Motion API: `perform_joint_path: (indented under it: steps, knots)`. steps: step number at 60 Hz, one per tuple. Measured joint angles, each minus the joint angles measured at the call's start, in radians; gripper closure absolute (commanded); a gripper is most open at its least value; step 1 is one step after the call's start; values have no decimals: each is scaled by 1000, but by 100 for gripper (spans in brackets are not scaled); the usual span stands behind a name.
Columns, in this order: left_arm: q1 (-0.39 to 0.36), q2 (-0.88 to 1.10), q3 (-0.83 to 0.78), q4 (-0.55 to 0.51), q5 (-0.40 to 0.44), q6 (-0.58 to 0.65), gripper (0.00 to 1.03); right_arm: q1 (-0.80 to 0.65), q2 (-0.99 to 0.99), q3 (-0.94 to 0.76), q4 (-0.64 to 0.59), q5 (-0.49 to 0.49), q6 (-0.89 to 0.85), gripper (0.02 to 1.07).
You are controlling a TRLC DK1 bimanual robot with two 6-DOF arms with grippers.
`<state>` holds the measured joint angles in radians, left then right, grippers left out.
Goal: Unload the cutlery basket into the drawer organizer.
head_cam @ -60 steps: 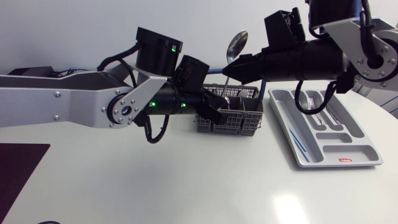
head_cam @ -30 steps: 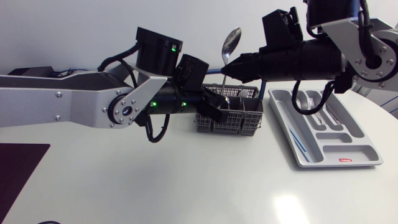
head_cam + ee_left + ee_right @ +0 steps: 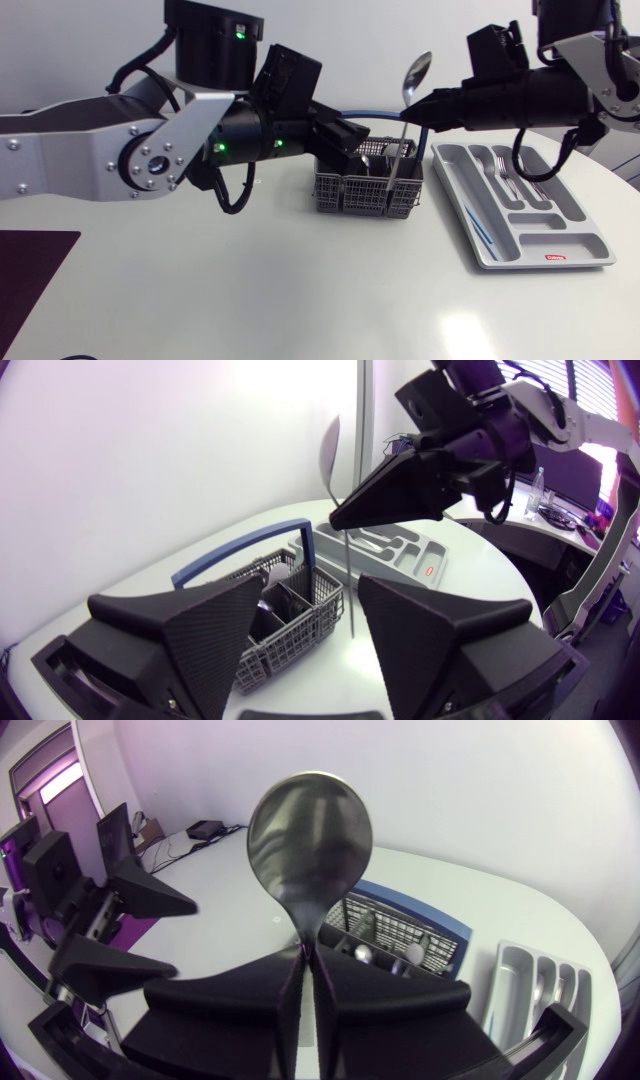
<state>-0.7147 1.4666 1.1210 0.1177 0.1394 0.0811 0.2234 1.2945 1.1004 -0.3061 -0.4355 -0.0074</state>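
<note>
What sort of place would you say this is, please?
Most likely a robotics lab bench staging a kitchen chore: a white table with a wire cutlery basket, a grey drawer organizer, and my right hand shut on a spoon.

basket (image 3: 365, 190) left of the organizer (image 3: 545, 240) on the table (image 3: 300, 290); spoon (image 3: 415, 75) above the basket's right end.

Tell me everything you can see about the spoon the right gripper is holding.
The spoon is plain shiny metal, with a rounded oval bowl and a long slim handle. It stands nearly upright, bowl up, pinched just under the bowl by the right gripper. Its handle hangs down toward the cutlery basket; contact there is unclear.
</note>
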Motion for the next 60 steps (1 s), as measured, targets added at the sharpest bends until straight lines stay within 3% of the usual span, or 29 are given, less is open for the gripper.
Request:
perform_joint_path:
  steps: [12, 28, 48, 60]
  knots:
    - [3, -15, -11, -29, -52, 75, 27, -261, 32, -1, -92, -50, -132, 100]
    - [56, -27, -41, -57, -57, 113, 26, -507, 273, 94, -148, -47, -293, 99]
    - [97, -52, -93, -57, -63, 145, 24, -572, 526, 382, -182, 75, -350, 98]
    - [124, -53, -115, -54, -63, 159, 23, -578, 645, 441, -198, 127, -364, 98]
